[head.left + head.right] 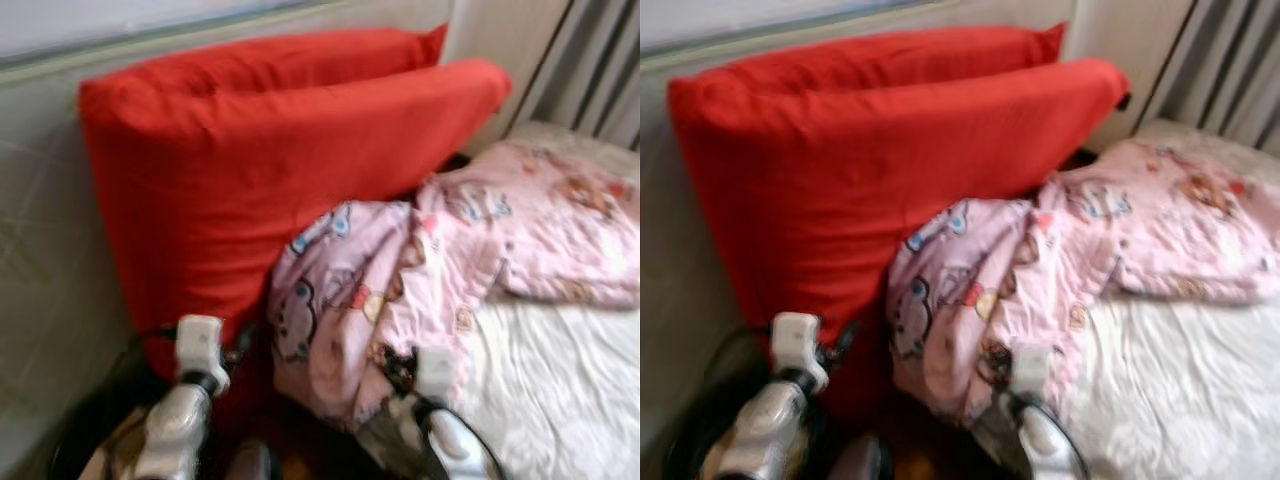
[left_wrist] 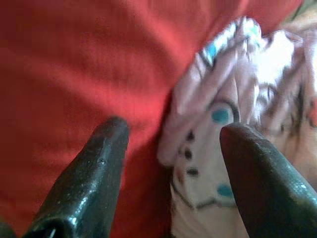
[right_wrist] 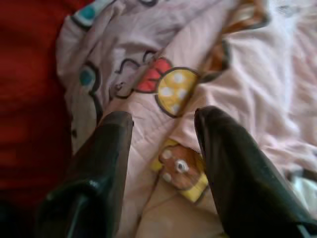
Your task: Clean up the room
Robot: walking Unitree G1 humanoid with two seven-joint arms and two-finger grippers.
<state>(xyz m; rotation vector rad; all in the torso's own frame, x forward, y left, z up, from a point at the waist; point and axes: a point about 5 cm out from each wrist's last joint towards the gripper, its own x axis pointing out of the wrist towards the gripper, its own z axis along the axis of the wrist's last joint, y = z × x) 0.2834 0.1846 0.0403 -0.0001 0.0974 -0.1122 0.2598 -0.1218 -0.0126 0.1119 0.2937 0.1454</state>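
One big bright red fabric cushion is propped up against the pale wall on the left/far side of the bed, folded over on itself. Right next to it, touching the cushion's lower right edge, is a crumpled pink cartoon-print quilted blanket [image 1: 420, 280], bunched up in a heap near the middle and spreading out flatter toward the far right. It sits on a white wrinkled bedsheet [image 1: 560, 400] covering the near right of the bed. Grey pleated curtains [image 1: 600, 70] hang at the far right corner. Left gripper [image 2: 171, 148] is low on the near left, fingers spread pretty wide w/ nothing between them, pointed at the spot where the red cushion meets the blanket edge. Right gripper [image 3: 163, 134] is near center, right up at the near edge of the blanket heap, fingers also apart, hovering over the pink fabric w/ its little cartoon prints but not pinching any of it afaict. Head views are a bit blurry.
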